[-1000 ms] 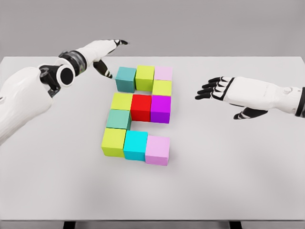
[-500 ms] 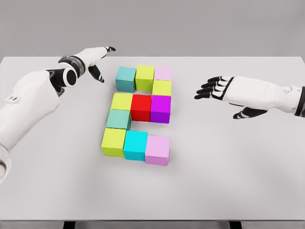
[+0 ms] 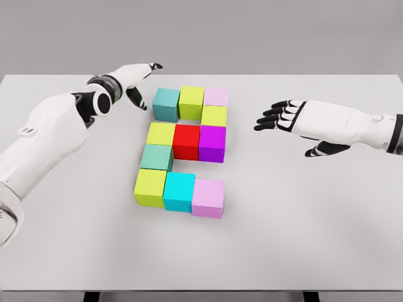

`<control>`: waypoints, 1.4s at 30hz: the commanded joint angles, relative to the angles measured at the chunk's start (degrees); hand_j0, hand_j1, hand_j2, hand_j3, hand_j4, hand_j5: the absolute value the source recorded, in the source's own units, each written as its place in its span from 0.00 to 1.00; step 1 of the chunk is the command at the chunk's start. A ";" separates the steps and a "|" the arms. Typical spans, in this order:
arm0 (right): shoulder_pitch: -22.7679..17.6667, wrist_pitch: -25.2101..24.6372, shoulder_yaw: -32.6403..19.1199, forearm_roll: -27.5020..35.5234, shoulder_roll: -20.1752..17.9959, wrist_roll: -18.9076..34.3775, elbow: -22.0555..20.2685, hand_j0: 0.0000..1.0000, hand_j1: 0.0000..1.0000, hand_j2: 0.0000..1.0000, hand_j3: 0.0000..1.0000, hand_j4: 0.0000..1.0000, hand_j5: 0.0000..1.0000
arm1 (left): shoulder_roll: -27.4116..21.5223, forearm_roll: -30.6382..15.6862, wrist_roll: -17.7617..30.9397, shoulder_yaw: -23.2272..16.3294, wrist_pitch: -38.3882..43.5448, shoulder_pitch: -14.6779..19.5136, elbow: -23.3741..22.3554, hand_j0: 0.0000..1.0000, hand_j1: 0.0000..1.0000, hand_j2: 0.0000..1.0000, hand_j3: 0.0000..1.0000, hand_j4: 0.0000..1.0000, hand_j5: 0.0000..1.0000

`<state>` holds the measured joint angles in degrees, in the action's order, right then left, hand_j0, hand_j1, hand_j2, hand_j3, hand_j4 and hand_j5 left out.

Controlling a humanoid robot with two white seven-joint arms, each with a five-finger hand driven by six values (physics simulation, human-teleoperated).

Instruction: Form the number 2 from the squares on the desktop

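Squares sit grouped at the centre of your white table [image 3: 315, 239], touching edge to edge in a block-digit layout. Top row, L to R: teal square [image 3: 166, 104], lime square [image 3: 191, 102], pale pink square [image 3: 216, 96]. Below the pink one: yellow-green square [image 3: 214, 116]. Mid row: yellow square [image 3: 161, 133], red square [image 3: 186, 140], purple square [image 3: 212, 143]. Under the yellow one: a sea-green square [image 3: 157, 157]. Bottom row: lime-green square [image 3: 150, 187], cyan square [image 3: 179, 190], lilac square [image 3: 208, 197]. Check your left hand [image 3: 137, 78]: it is up at the far left, near the teal square, not touching, fingers extended, holding nothing. Your right hand [image 3: 296, 119] hovers R of the group, well apart, palm down, fingers spread, holding nothing.
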<state>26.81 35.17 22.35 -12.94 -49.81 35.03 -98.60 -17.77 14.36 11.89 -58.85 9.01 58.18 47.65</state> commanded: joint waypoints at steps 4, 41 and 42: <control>0.09 -0.17 -0.02 0.37 -0.02 -0.03 -0.01 1.00 1.00 1.00 1.00 1.00 1.00 | 0.28 0.05 -0.03 0.05 -0.04 0.00 0.08 1.00 1.00 1.00 1.00 1.00 1.00; 0.62 -0.17 -0.02 0.37 0.07 -0.03 -0.54 1.00 1.00 1.00 1.00 1.00 1.00 | 0.02 -0.30 -0.03 0.14 -2.94 0.09 0.87 1.00 1.00 1.00 1.00 1.00 1.00; 0.70 -0.17 -0.02 0.37 0.07 -0.03 -0.54 1.00 1.00 1.00 1.00 1.00 1.00 | -0.16 -0.30 -0.03 0.23 -2.94 0.09 0.96 1.00 1.00 1.00 1.00 1.00 1.00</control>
<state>27.51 35.17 22.34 -12.92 -49.69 35.03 -99.11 -17.62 13.99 11.91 -58.63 6.10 58.27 48.53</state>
